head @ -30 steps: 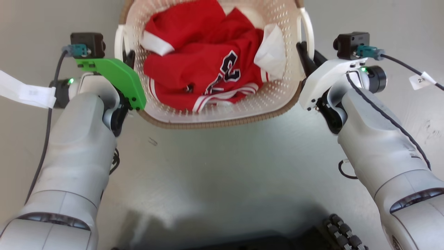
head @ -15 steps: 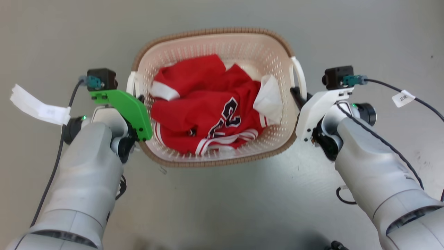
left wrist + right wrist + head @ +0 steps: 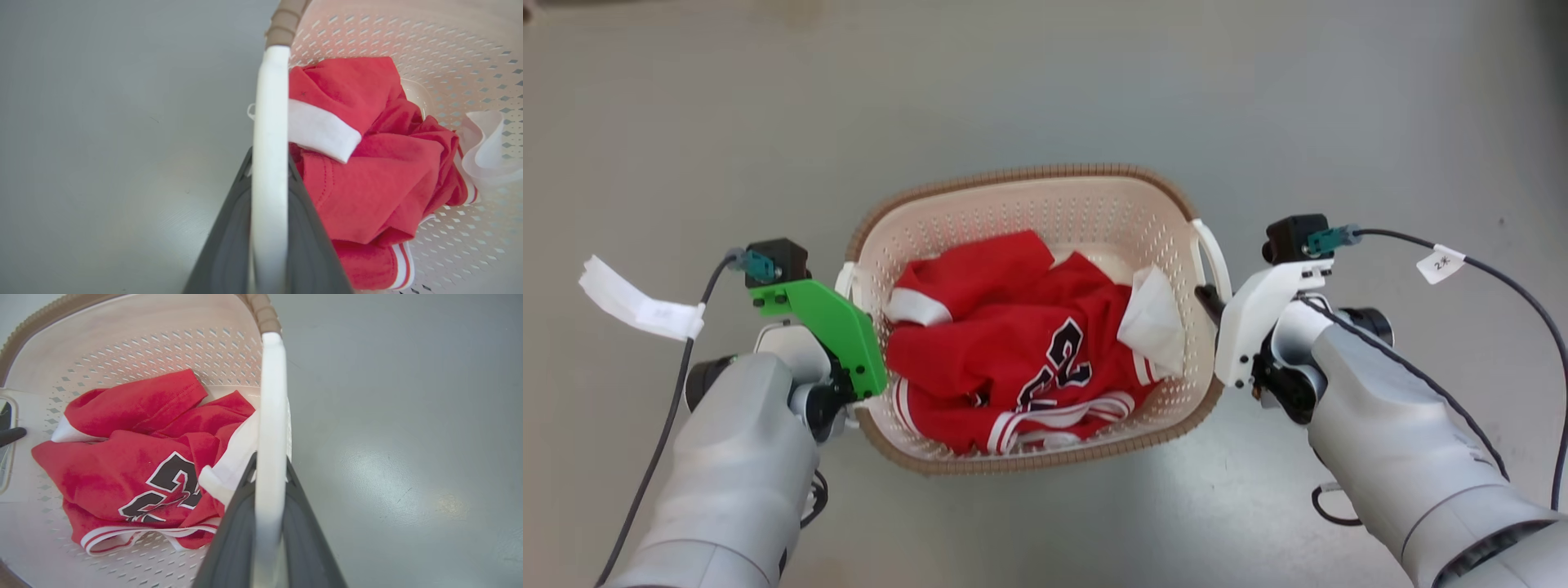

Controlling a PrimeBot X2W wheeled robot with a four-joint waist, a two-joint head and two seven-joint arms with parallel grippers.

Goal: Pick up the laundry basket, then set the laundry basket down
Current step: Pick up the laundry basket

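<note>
Between the left pincer (image 3: 851, 300) and the right pincer (image 3: 1207, 296) is the laundry basket (image 3: 1045, 214), cream, perforated and brown-rimmed, over a grey floor (image 3: 1045, 90). It holds a crumpled red jersey (image 3: 1013, 359) and a white cloth (image 3: 1153, 322). From the left wrist, the left pincer (image 3: 269, 163) pinches the basket's white left handle (image 3: 269, 122), with the jersey just to its right and bare floor to its left. From the right wrist, the right pincer (image 3: 269, 465) pinches the right handle (image 3: 271, 396), with the jersey to its left and the floor to its right.
</note>
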